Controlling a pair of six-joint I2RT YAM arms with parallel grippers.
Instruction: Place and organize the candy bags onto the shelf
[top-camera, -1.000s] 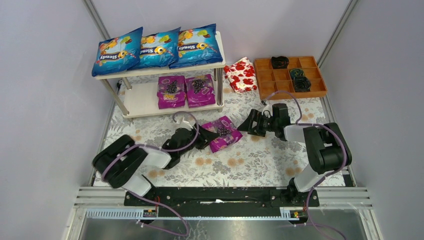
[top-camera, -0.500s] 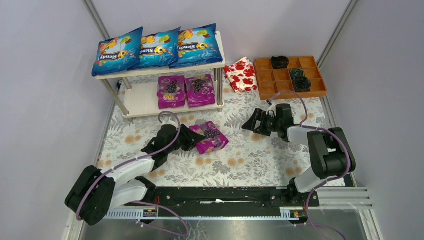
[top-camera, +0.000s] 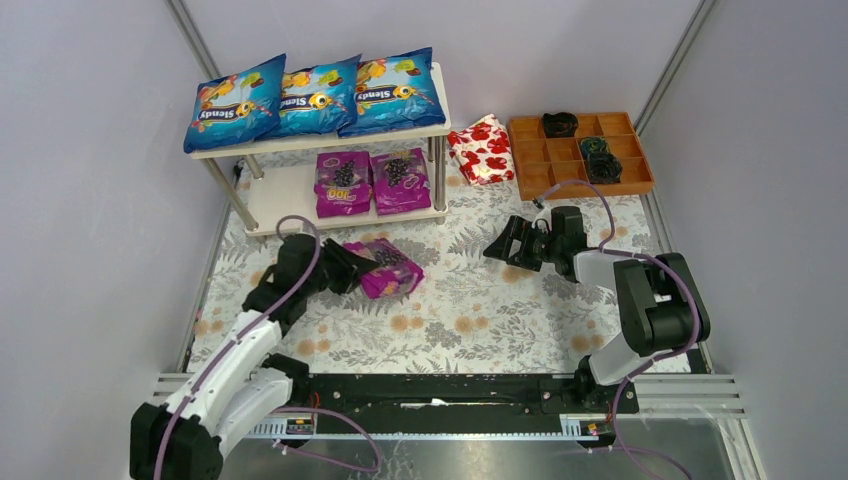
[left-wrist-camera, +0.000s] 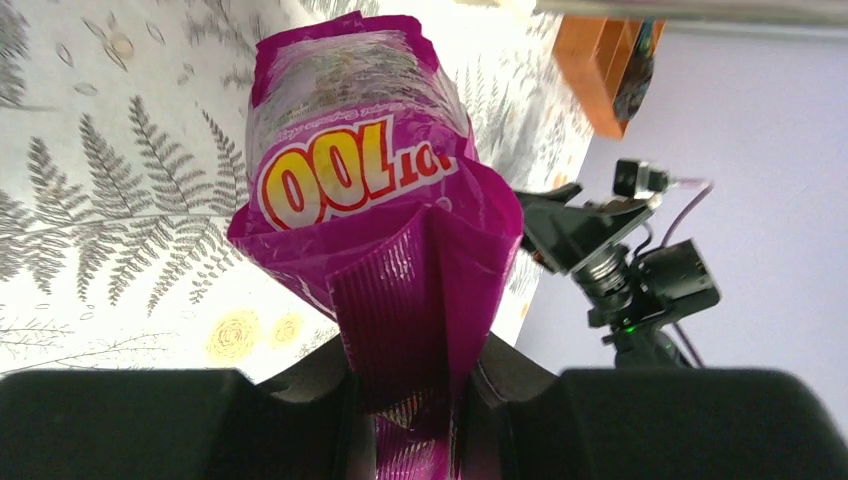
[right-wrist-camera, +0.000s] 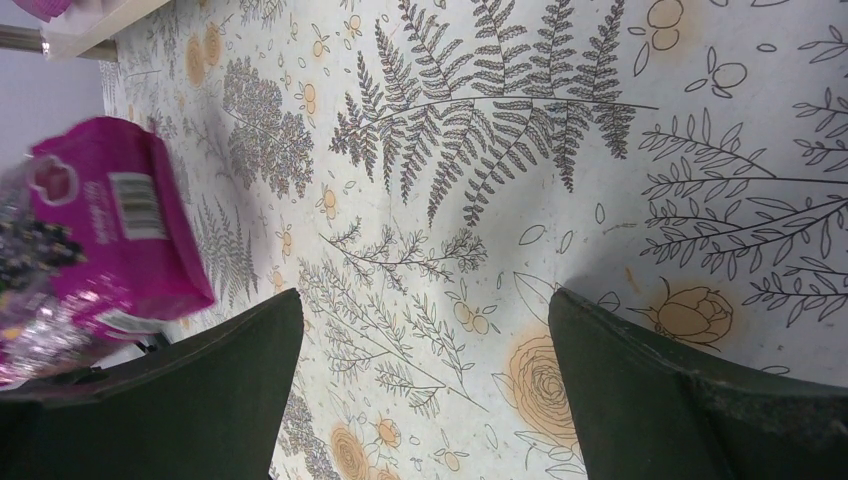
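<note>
Your shelf stands far left; its low board is bare at the left end. Three blue bags on top read "Stendy". The purple bag, marked "100", is just near of the shelf. It points right from your left gripper, which pinches its end seam. The bare spot lies far-left of it. Your right gripper gapes wide, farther away.

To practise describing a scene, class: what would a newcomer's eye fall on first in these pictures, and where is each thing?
Three blue bags line the top of the shelf at the far left. Just in front of it, the left gripper pinches a purple bag by its end. The right gripper hangs open over the flowered tablecloth, right of centre.
</note>
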